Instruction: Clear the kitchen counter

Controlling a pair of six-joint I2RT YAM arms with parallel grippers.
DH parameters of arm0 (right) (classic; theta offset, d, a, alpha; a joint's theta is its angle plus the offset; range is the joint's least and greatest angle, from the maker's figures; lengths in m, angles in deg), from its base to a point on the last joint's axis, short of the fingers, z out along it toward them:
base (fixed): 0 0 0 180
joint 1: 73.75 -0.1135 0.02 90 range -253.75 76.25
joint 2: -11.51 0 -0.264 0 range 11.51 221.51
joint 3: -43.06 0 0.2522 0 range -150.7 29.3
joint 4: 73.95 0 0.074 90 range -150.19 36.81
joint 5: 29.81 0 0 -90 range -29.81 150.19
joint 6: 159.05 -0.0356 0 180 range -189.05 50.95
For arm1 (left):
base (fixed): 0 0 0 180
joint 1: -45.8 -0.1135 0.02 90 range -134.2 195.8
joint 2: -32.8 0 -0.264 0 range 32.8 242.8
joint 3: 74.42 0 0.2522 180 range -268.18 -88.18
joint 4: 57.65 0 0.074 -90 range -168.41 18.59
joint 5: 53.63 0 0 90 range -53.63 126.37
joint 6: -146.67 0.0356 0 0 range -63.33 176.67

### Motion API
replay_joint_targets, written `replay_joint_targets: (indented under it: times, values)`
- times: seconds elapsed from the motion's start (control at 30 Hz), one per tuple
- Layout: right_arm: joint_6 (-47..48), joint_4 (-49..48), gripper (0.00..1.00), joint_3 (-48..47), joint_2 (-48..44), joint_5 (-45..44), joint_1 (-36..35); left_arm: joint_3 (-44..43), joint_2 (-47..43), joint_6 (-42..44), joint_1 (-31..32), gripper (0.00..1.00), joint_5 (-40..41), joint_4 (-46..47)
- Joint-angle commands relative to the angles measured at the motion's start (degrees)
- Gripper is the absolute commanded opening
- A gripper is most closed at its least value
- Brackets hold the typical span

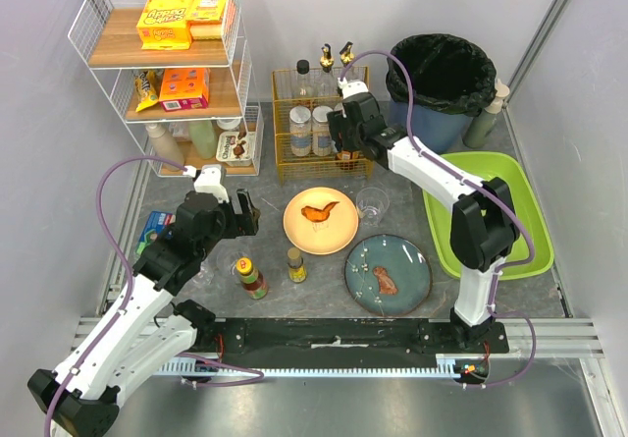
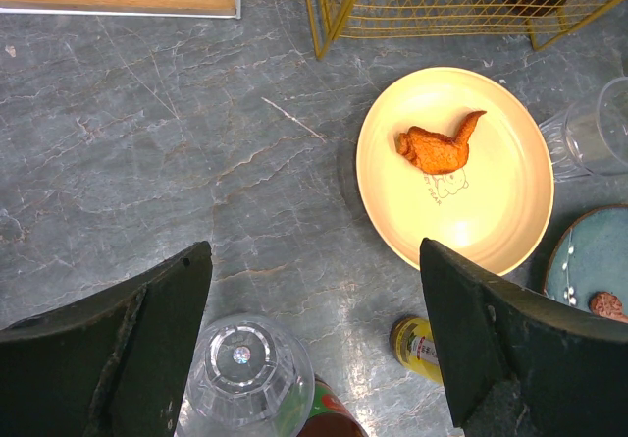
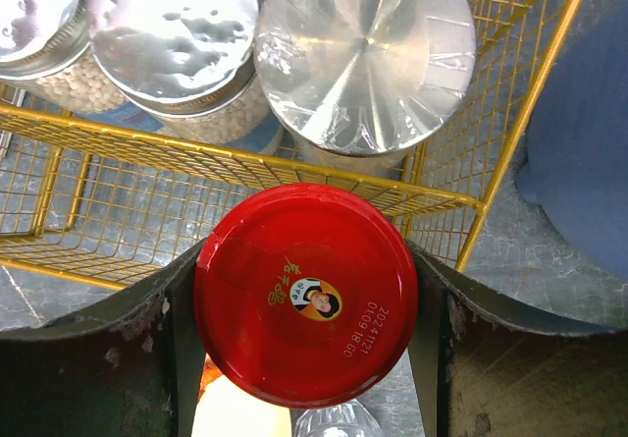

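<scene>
The dark grey kitchen counter carries a yellow plate with a fried chicken piece, a blue plate with food, a clear glass, a sauce bottle and a small spice bottle. My left gripper is open and empty above the counter. An upturned clear cup stands by its left finger, and the yellow plate lies ahead. My right gripper is shut on a red-lidded jar at the front edge of the yellow wire basket.
Silver-lidded jars and bottles fill the basket. A black-lined trash bin stands at the back right, and a lime-green tray at the right. A white wire rack with boxes stands at the back left. A blue packet lies at the left.
</scene>
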Motion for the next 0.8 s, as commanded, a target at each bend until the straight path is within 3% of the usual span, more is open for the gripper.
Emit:
replay_joint_targets:
  times: [0.0, 0.53, 0.77]
  values:
    - [2.65, -4.66, 0.13, 2.01, -5.75, -7.37, 1.6, -1.97, -0.35, 0.99, -0.16, 0.92, 1.1, 0.61]
    - [-1.56, -4.41, 0.14, 4.57, -4.54, -14.38, 2.04, -2.06, -0.53, 0.99, -0.08, 0.92, 1.19, 0.44]
    - [-4.03, -3.62, 0.36, 5.63, -2.51, -16.06, 2.39, -2.06, -0.52, 1.08, -0.08, 0.92, 1.45, 0.35]
